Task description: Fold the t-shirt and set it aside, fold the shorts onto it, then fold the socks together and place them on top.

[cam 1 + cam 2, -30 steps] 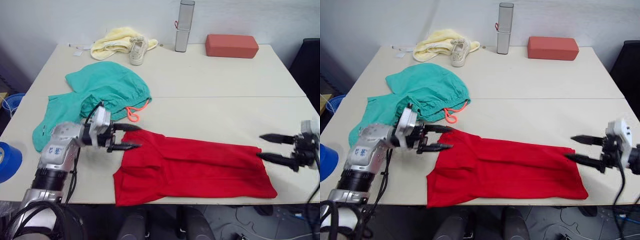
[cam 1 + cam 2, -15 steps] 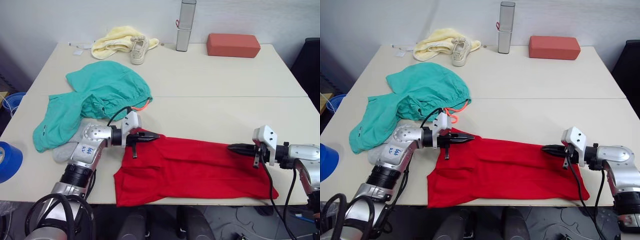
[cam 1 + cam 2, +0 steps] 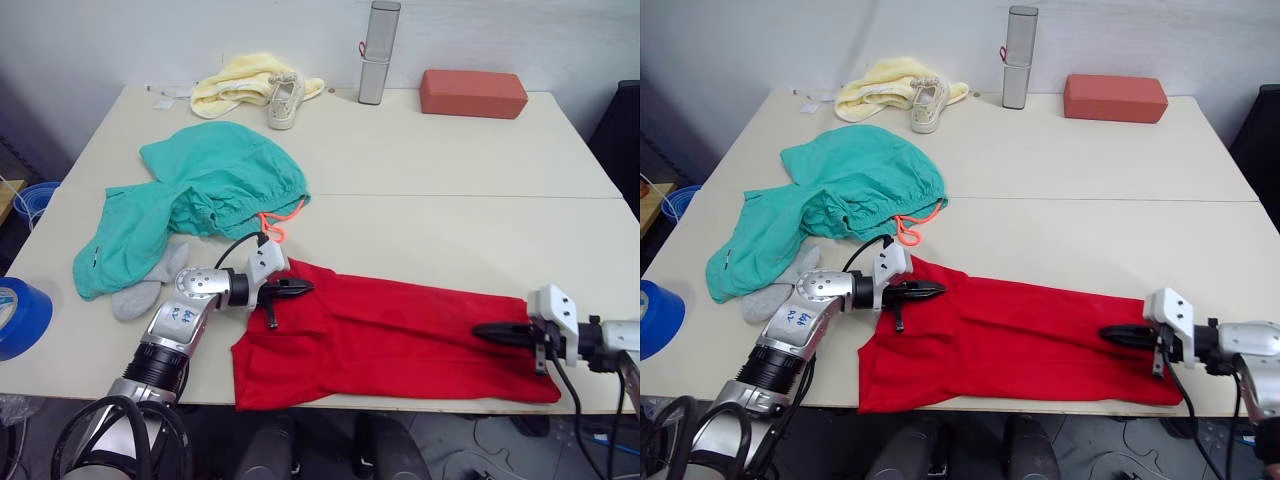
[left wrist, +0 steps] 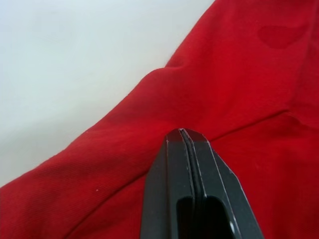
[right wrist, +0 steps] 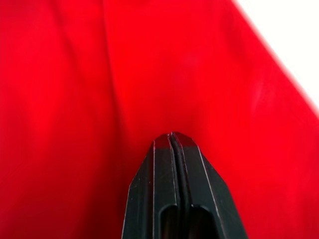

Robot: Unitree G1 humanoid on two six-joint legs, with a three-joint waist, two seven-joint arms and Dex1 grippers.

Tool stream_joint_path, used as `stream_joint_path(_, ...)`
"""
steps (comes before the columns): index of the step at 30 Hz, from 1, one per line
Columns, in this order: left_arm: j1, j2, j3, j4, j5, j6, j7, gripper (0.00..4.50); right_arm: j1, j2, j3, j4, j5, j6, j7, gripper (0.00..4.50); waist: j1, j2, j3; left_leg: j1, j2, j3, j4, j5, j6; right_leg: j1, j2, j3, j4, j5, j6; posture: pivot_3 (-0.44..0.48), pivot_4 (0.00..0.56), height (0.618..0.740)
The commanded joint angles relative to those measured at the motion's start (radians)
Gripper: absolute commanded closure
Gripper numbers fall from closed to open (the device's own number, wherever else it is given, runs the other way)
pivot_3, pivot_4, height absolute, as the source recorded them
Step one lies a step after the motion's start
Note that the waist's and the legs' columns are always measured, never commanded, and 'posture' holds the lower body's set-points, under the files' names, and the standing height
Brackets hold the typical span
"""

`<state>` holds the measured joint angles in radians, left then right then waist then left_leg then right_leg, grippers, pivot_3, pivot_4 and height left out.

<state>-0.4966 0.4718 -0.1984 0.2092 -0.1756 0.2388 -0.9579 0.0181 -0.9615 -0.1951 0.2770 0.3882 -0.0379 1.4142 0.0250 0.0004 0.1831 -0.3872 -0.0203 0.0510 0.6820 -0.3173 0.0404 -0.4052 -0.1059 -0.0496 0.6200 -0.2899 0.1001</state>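
The red t-shirt (image 3: 400, 340) lies in a long folded band along the table's near edge. My left gripper (image 3: 303, 288) is shut at the shirt's far left corner, and red cloth bunches into a ridge at its tips (image 4: 182, 130). My right gripper (image 3: 480, 330) is shut over the shirt's right end, where a crease runs from its tips (image 5: 172, 133). The teal shorts (image 3: 205, 185), with an orange drawstring, lie crumpled at the left. The grey socks (image 3: 140, 295) poke out from under the shorts' near edge, beside my left arm.
At the back of the table (image 3: 450, 200) lie a pale yellow cloth (image 3: 232, 78), a beige sneaker (image 3: 283, 100), a clear plastic container and a red block (image 3: 472, 92). A blue tape roll (image 3: 20, 315) sits on the table near the left edge.
A second ago both grippers stood open beside the shirt's ends. They have since moved in over the red cloth and shut. The right one has since shifted nearer the front edge.
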Motion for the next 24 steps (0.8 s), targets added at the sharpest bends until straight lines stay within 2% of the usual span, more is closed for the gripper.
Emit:
stream_joint_path(1, 0.017, 0.002, 0.005, 0.016, 0.019, -0.004, 0.013, 4.5, 0.064, -0.049, -0.095, -0.012, 0.02, -0.006, 0.016, 4.46, -0.001, 0.0, 0.0, 0.0, 0.0, 0.0, 0.0, 0.0, 0.0, 0.0, 0.0, 0.0, 0.0, 0.0, 0.0, 0.0, 0.15, 0.74)
stream_joint_path(5, 0.015, -0.001, 0.03, 0.034, 0.0, -0.052, 0.003, 4.5, 0.094, -0.036, -0.16, -0.022, 0.037, -0.012, -0.012, 4.46, -0.002, 0.0, 0.0, 0.001, 0.0, 0.0, -0.001, -0.001, -0.001, 0.001, 0.0, 0.0, 0.0, 0.0, 0.0, 0.0, 0.15, 0.74)
stream_joint_path(9, 0.032, 0.001, 0.092, 0.026, -0.065, -0.125, -0.037, 4.5, 0.055, 0.003, -0.193, -0.055, 0.09, 0.058, -0.071, 4.46, -0.007, 0.0, 0.0, 0.001, 0.001, 0.0, -0.001, -0.001, -0.001, 0.0, 0.0, 0.0, 0.0, 0.0, 0.0, 0.0, 0.15, 0.74)
stream_joint_path(17, 0.111, 0.059, 0.099, -0.026, -0.079, -0.158, -0.126, 4.5, 0.016, 0.112, -0.083, -0.169, 0.043, 0.117, -0.171, 4.46, -0.004, 0.0, 0.0, 0.001, 0.001, -0.001, -0.002, -0.001, -0.001, 0.0, 0.0, 0.0, 0.0, 0.0, -0.001, 0.0, 0.15, 0.74)
stream_joint_path(24, 0.159, 0.067, 0.105, -0.022, -0.025, -0.206, -0.053, 4.5, -0.011, 0.153, -0.078, -0.02, -0.051, -0.016, -0.27, 4.46, -0.003, 0.0, 0.0, 0.0, -0.001, -0.001, -0.002, -0.001, 0.0, 0.0, -0.003, -0.001, 0.0, 0.0, -0.001, 0.0, 0.15, 0.74)
